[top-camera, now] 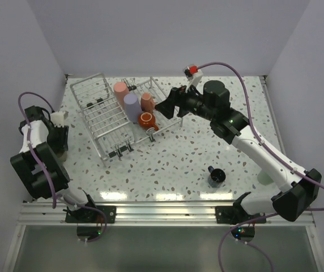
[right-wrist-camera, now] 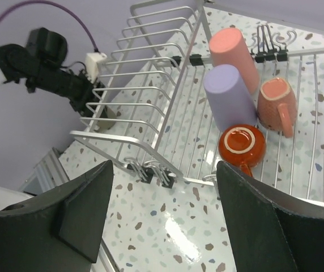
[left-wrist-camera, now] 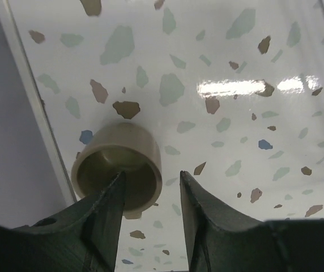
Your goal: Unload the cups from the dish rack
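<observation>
four cups sit in the right section of the wire rack (top-camera: 102, 113), upper left of centre in the top view: a pink cup (top-camera: 121, 89) and a lavender cup (top-camera: 131, 103) lying tilted side by side, a salmon cup (top-camera: 146, 101) just right of them, and an orange-red cup (top-camera: 146, 119) nearest the rack's front edge

the right hand (top-camera: 167, 106) hovers just beside that section, fingers spread wide, holding nothing

a dark cup (top-camera: 217, 177) stands on the speckled bench (top-camera: 173, 153), lower right of centre, well apart from the rack

at the far left the left hand (left-wrist-camera: 150, 177) is released, its left finger overlapping the rim of a beige cup (left-wrist-camera: 119, 156) whose mouth faces the camera
</observation>
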`<action>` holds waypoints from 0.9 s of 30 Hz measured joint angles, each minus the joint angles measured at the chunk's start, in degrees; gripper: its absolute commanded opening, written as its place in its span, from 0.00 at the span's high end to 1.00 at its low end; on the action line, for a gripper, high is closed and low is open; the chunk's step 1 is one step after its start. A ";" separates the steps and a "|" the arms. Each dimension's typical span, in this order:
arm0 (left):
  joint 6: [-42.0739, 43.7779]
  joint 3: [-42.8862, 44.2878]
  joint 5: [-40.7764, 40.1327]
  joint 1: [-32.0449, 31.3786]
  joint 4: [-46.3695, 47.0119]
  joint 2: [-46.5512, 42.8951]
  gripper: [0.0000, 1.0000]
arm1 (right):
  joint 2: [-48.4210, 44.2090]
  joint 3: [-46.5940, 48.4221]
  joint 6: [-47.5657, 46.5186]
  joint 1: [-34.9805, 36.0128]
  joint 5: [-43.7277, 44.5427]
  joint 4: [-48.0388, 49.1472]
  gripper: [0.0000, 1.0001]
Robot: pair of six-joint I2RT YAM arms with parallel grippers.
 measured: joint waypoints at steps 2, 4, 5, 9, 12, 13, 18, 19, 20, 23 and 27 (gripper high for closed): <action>-0.17 2.45 1.16 0.00 -1.20 -0.61 0.51 | 0.46 0.44 -0.70 0.00 1.11 -1.86 0.22; -0.66 5.05 2.34 0.00 -2.58 -1.51 0.51 | 1.73 1.88 -1.75 0.00 2.25 -4.24 0.22; -0.98 6.45 2.99 0.00 -3.19 -2.14 0.50 | 2.47 2.60 -2.21 0.00 2.73 -5.09 0.22; -2.36 11.98 5.31 -0.02 -5.31 -4.74 0.49 | 7.98 7.26 -6.51 -0.02 4.55 -9.66 0.24; -3.89 15.72 6.75 -0.02 -6.60 -6.67 0.46 | 13.16 11.54 -10.84 -0.15 5.66 -12.85 0.25; -4.57 17.55 7.34 -0.02 -7.30 -6.88 0.46 | 15.21 13.16 -12.55 -0.22 5.95 -13.81 0.27; -7.61 27.96 12.26 -0.07 -9.22 -6.82 0.45 | 25.14 20.20 -19.54 -0.74 7.58 -16.72 0.33; -8.11 30.23 13.75 -0.20 -9.97 -6.75 0.44 | 27.82 21.99 -21.00 -1.03 7.74 -17.16 0.35; -8.68 32.52 15.37 -0.31 -10.73 -6.58 0.44 | 29.62 23.30 -21.88 -1.20 8.02 -17.35 0.36; -10.10 37.57 19.74 -1.09 -12.37 -5.97 0.44 | 35.95 28.04 -24.44 -1.86 8.41 -18.16 0.38; -11.10 39.10 22.36 -2.64 -14.16 -5.73 0.44 | 42.88 32.59 -26.69 -2.45 8.55 -18.64 0.40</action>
